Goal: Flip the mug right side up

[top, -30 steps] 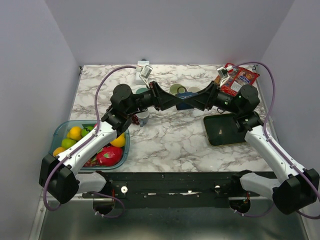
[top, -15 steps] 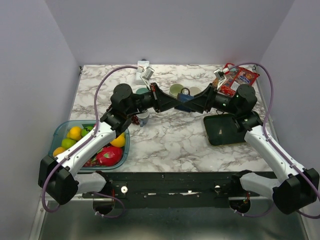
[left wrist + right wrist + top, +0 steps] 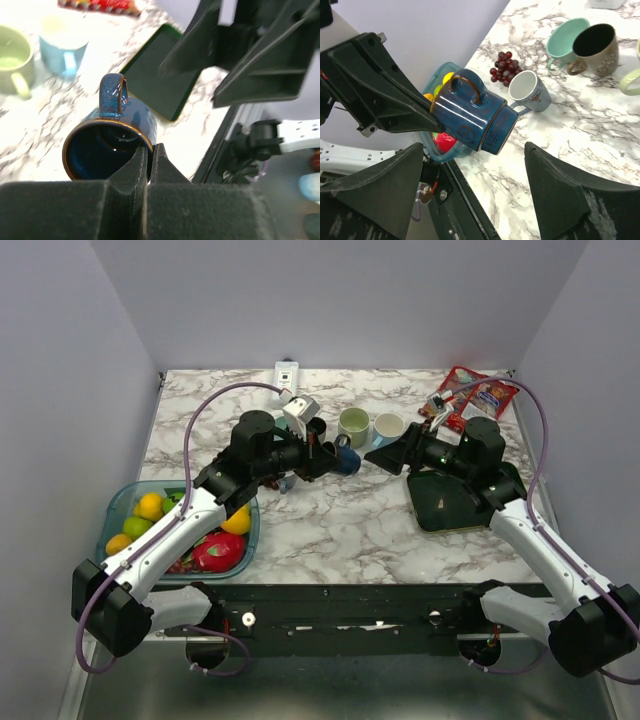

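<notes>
The dark blue mug (image 3: 344, 458) hangs on its side above the table, handle up, its mouth toward the left wrist. My left gripper (image 3: 322, 454) is shut on its rim, one finger inside and one outside. In the left wrist view the mug (image 3: 116, 131) fills the middle and the fingertips (image 3: 142, 159) pinch the rim. My right gripper (image 3: 388, 456) is open and empty, just right of the mug's base and apart from it. In the right wrist view the mug (image 3: 476, 116) lies between and beyond the spread fingers (image 3: 565, 195).
A green mug (image 3: 353, 425) and a light blue mug (image 3: 388, 427) stand upright behind. A white mug (image 3: 530, 90) lies by grapes (image 3: 501, 62). Teal (image 3: 564, 40) and brown (image 3: 596, 47) mugs lie further left. A dark tray (image 3: 455, 502), snack packets (image 3: 472, 395) and a fruit bowl (image 3: 128, 502) flank the middle.
Both grippers met at the mug before. The right gripper has opened wider, off the mug. The left gripper has pulled the mug left and nearer.
</notes>
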